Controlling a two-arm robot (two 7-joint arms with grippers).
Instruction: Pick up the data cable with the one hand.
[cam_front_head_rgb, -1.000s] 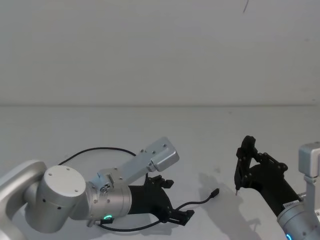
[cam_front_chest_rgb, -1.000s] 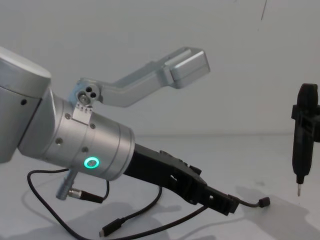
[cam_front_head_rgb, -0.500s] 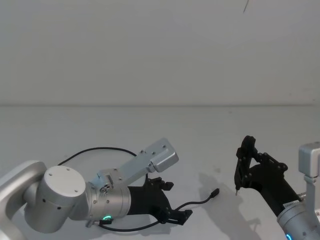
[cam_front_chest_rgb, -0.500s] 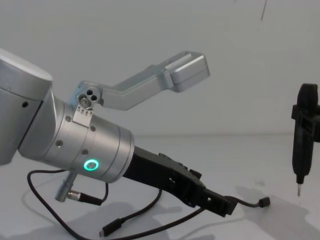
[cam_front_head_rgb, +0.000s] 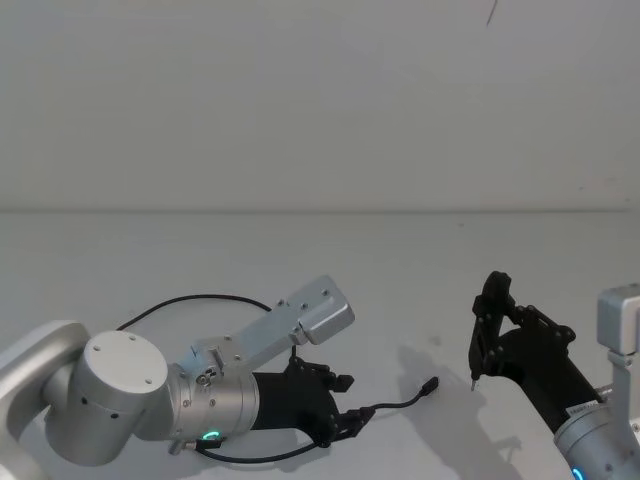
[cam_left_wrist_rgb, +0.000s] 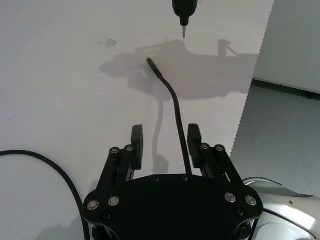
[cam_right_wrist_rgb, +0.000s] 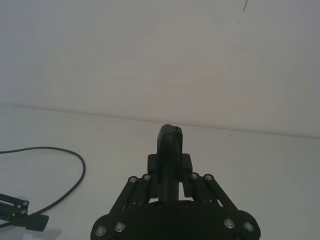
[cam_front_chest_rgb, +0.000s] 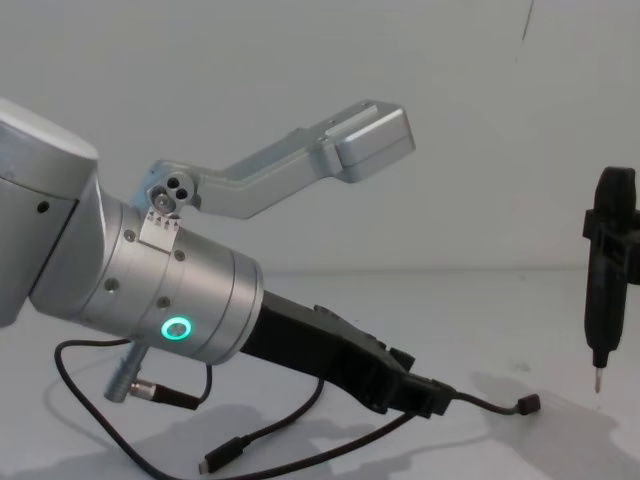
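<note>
Black data cable (cam_left_wrist_rgb: 175, 105) lies on the table (cam_left_wrist_rgb: 60, 75) between the open fingers (cam_left_wrist_rgb: 194, 137) of my left claw (cam_left_wrist_rgb: 165, 136); I should centre it, then close gently; right claw (cam_right_wrist_rgb: 170, 165) grips its slim tool (cam_right_wrist_rgb: 170, 137).

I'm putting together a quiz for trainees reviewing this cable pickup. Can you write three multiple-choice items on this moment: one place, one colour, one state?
1. Where does the data cable run at the left gripper?
A) between its fingers
B) over its wrist
C) well off to one side

2. What colour is the glowing ring on the left arm's wrist?
A) red
B) green
C) white

3. How do the left gripper's fingers stand?
A) shut on the cable
B) shut on nothing
C) open

Answers:
1 A, the left wrist view shows the cable passing between the two fingers.
2 B, the chest view shows it green.
3 C, the fingers stand apart with the cable between them.

The right gripper, parked at the right, grips a pin-tipped tool.
</note>
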